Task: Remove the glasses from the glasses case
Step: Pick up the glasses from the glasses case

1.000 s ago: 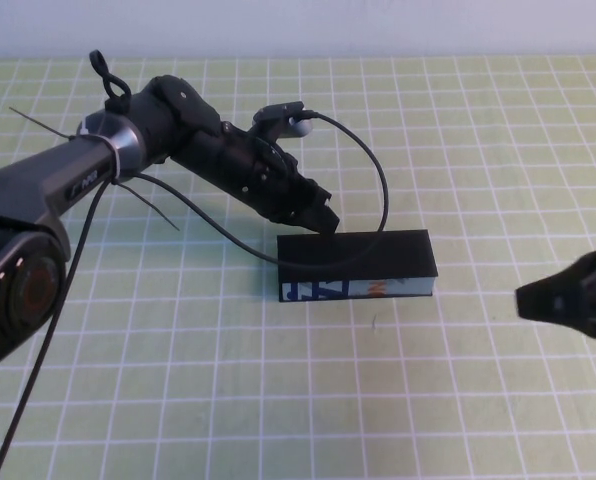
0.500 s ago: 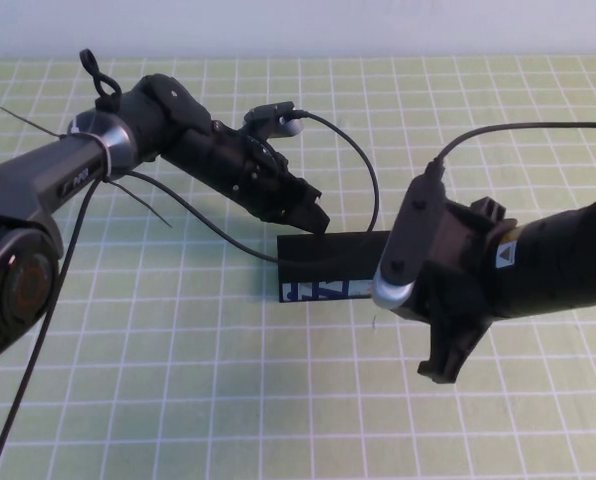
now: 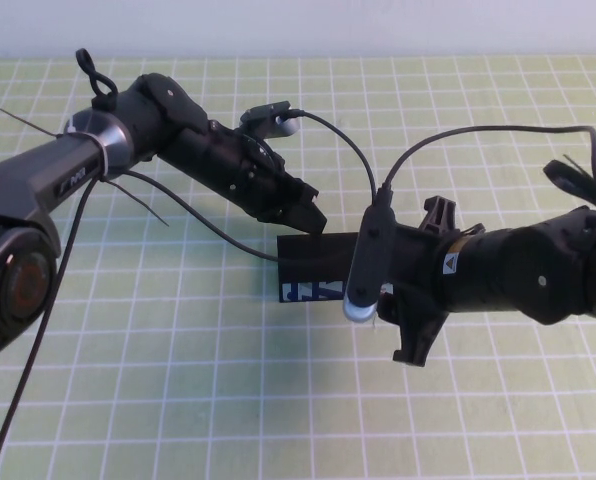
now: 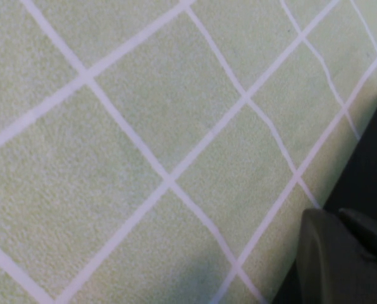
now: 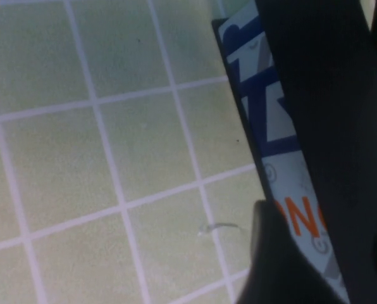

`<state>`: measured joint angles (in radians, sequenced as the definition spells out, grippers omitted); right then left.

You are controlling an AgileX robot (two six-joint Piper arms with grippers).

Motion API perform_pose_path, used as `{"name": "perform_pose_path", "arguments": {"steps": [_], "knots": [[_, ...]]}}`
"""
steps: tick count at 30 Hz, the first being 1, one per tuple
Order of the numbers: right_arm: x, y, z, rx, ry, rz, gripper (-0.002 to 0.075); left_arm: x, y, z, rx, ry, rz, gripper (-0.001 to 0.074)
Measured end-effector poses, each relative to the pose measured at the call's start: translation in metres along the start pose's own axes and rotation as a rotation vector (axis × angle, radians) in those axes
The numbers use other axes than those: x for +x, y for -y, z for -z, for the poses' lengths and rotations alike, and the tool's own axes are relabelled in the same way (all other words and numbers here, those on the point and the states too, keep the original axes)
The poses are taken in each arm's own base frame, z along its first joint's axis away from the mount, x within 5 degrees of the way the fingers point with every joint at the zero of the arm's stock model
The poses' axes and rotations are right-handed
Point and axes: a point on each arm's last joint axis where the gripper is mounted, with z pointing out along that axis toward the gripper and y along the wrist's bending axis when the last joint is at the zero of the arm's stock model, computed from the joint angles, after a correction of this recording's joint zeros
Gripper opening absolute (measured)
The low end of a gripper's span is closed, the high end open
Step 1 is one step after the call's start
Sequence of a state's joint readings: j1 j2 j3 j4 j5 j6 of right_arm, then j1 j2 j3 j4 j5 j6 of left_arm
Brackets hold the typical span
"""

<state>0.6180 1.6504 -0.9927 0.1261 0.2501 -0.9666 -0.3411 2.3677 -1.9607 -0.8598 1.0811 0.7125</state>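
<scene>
Right gripper has swung over the closed black glasses case.

Matt black glasses case with glossy printed paper strip lies on a felt-like green mat.

The glasses case is hemmed in: the left gripper crowds its far left corner, the right gripper covers its right half. Open mat lies in front.

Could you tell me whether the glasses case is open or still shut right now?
Shut, apparently: the glasses case shows an unbroken black top, no glasses visible; the right arm hides its right part.
</scene>
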Motion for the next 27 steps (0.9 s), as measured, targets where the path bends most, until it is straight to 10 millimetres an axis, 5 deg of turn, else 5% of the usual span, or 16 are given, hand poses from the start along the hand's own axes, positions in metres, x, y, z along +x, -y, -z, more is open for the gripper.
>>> {"name": "perform_pose_path", "arguments": {"steps": [27], "knots": [[0.01,0.0,-0.046,0.086,0.013,0.133,0.0288,0.001,0.001,0.0,0.006,-0.007,0.007,-0.0004]]}}
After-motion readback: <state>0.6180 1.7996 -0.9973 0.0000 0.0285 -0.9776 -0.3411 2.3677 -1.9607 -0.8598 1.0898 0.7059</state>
